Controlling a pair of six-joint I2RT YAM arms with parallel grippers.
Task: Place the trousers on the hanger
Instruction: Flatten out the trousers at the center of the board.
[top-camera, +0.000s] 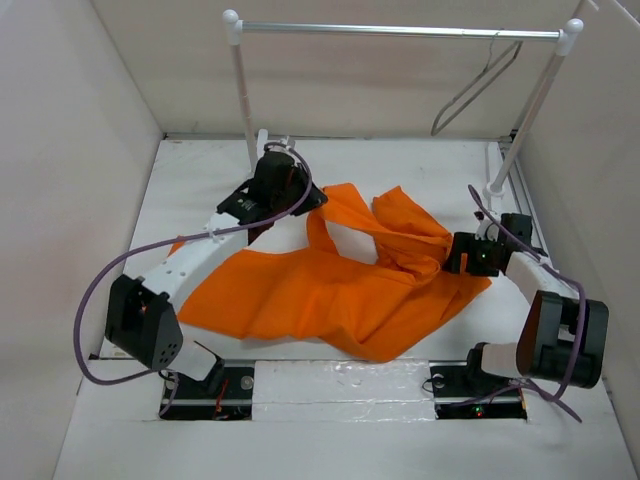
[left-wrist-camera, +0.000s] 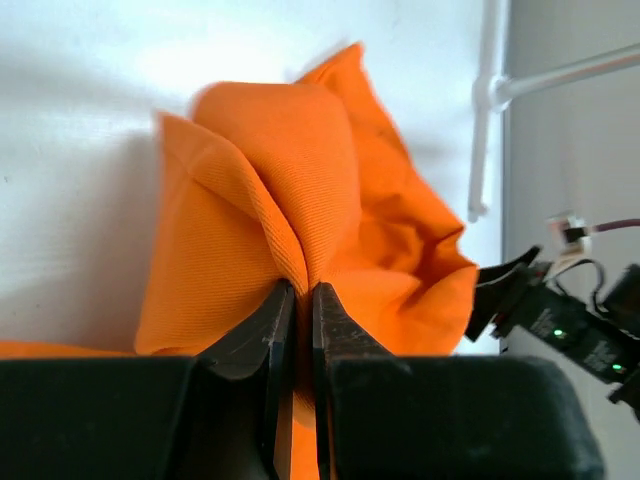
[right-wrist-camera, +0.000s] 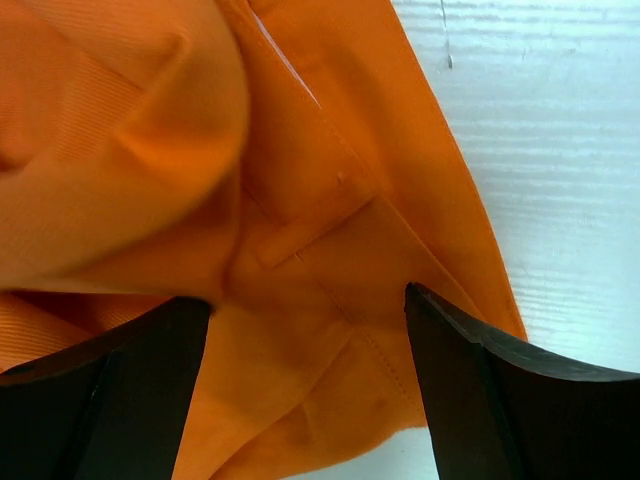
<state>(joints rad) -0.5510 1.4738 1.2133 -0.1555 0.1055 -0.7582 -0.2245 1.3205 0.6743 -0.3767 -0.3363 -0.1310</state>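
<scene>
The orange trousers (top-camera: 340, 285) lie crumpled across the white table, bunched toward the right. My left gripper (top-camera: 312, 200) sits at their far left edge, shut on a pinched fold of the cloth (left-wrist-camera: 300, 240). At the right edge of the trousers my right gripper (top-camera: 452, 255) stands open. Its two dark fingers (right-wrist-camera: 470, 370) straddle orange fabric with a stitched seam (right-wrist-camera: 300, 280) without clamping it. The hanger (top-camera: 480, 85) hangs from the silver rail at the back right, away from both grippers.
A silver rail (top-camera: 400, 31) on white posts (top-camera: 243, 90) spans the back of the table. Its right post and foot (top-camera: 520, 140) stand close behind the right arm. White walls enclose the table on three sides. The arm bases (top-camera: 210, 385) sit at the near edge.
</scene>
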